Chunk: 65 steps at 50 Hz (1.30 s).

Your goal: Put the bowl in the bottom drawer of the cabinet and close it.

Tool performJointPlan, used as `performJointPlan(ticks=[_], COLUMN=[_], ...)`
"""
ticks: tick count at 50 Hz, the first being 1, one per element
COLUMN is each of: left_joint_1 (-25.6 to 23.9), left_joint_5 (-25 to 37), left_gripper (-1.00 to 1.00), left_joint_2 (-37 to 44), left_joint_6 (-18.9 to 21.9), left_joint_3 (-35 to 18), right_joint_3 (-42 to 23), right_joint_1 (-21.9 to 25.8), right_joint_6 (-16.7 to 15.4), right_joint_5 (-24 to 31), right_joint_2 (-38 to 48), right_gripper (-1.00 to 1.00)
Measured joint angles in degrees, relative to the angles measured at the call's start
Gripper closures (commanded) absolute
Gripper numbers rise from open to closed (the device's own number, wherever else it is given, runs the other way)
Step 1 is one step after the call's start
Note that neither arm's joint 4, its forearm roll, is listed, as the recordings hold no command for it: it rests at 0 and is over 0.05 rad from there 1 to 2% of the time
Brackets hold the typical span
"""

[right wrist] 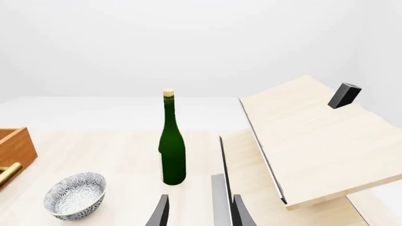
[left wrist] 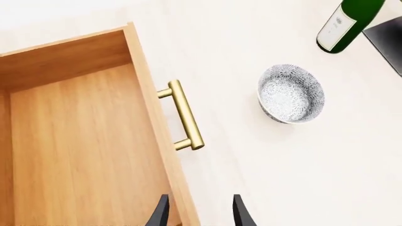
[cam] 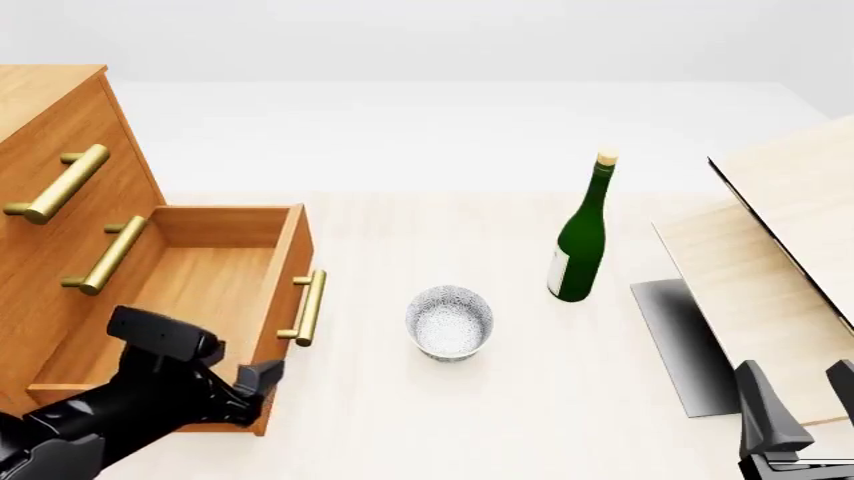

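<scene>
The speckled silvery-white bowl (cam: pixel 450 322) stands upright on the table, right of the cabinet (cam: pixel 54 130) and apart from it. The bottom drawer (cam: pixel 200 280) is pulled out, and its inside (left wrist: pixel 82 141) shows nothing in it. Its brass handle (left wrist: pixel 185 115) faces the bowl (left wrist: pixel 291 93). My left gripper (cam: pixel 260 378) is open over the near corner of the drawer's front board, with its fingertips (left wrist: pixel 160 214) either side of that board's top edge. At the near right my right gripper (cam: pixel 798 390) is open and holds nothing, well away from the bowl (right wrist: pixel 74 195).
A tall green bottle (cam: pixel 581 235) stands behind and to the right of the bowl. Pale wooden boards (cam: pixel 787 230) slope up at the right over a dark grey base (cam: pixel 681 340). Two shut drawers with brass handles sit above the open one.
</scene>
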Motion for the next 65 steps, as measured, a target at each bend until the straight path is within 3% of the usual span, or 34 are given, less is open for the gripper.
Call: performJointPlan(ticks=[23, 39, 65], left_joint_1=[0.4, 1.0, 2.0], left_joint_5=[5.9, 9.2, 6.7], left_gripper=[-1.00, -1.00, -1.00], left_joint_2=[-10.2, -20.0, -26.6], left_joint_6=[0.0, 2.4, 3.6], left_joint_3=[-0.7, -1.8, -3.1], right_joint_3=[0.0, 0.0, 0.0], right_joint_1=[0.0, 0.0, 0.0], right_joint_6=[0.0, 0.0, 0.0], right_joint_5=[0.0, 0.0, 0.0], right_joint_2=[0.0, 0.0, 0.0], right_gripper=[-1.00, -1.00, -1.00])
